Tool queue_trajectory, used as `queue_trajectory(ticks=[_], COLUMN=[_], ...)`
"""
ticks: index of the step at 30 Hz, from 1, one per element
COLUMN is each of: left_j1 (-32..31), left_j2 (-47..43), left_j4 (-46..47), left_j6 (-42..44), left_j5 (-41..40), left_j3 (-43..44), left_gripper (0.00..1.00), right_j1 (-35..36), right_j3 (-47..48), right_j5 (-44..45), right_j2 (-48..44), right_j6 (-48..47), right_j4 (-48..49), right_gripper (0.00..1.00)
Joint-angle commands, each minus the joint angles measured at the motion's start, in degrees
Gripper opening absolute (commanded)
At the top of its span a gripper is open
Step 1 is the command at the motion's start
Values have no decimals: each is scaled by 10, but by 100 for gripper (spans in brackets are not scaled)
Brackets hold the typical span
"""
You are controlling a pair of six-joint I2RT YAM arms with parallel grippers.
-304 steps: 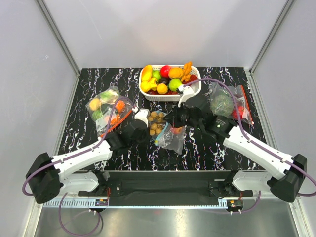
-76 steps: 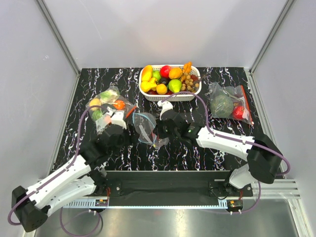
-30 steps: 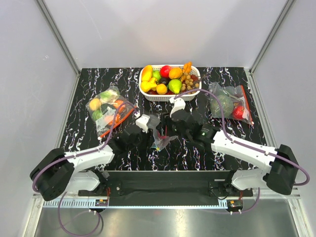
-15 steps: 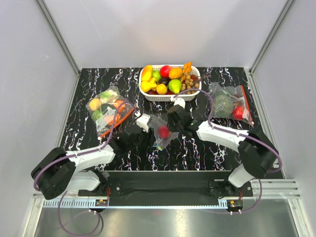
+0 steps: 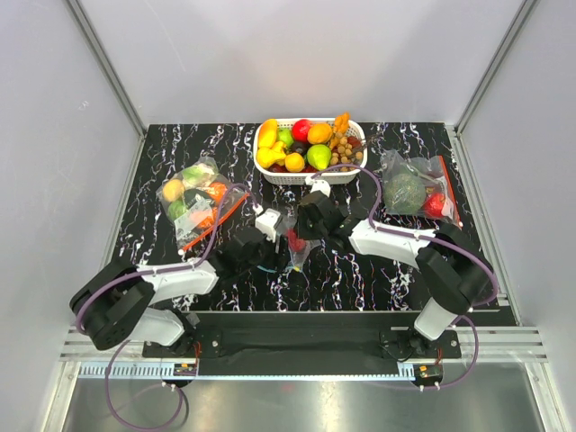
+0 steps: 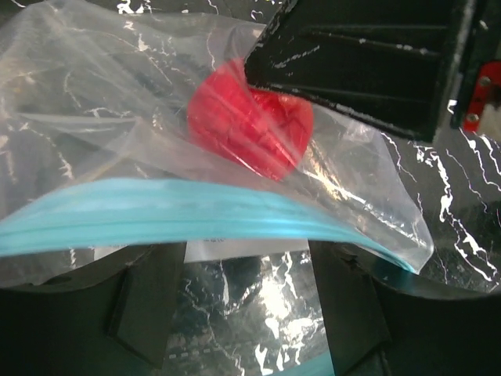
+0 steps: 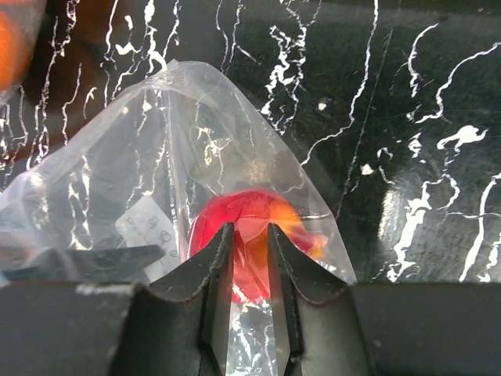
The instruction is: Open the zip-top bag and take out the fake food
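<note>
The zip-top bag lies crumpled on the black marble table between both arms, and its teal strip runs across the left wrist view. Inside it sits the red round fruit, seen through the film. My left gripper is at the bag's mouth, its fingers wide apart below the strip, with bag film and table showing between them. My right gripper is at the bag's far end, nearly closed on a fold of film over the red fruit. A bunch of tan-brown balls rests in the basket.
A white basket of mixed fruit stands at the back centre. A clear bag with an orange-red strip lies at the left, and another with a green vegetable at the right. Both arms crowd the middle.
My right fingers have opened slightly at the bag film over the red fruit. My left jaws have widened. Both grippers have drawn closer around the bag.
</note>
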Motion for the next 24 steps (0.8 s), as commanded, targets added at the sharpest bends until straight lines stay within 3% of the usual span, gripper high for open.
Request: queue_trajectory(ticks=[1, 15, 24], left_j1=[-3, -3, -3], left_j2=[17, 95, 133], left_j4=[60, 94, 98], left_j6=[-5, 0, 13], left_j5=[-3, -11, -29], left_j3=[27, 70, 90], left_gripper=[68, 71, 71], right_j1=[2, 0, 0], right_j3=[-16, -22, -28], right_j5=[-28, 14, -9], right_j2=[17, 50, 41], right_j6=[19, 23, 28], right_j4=[-28, -65, -63], right_gripper=[29, 29, 30])
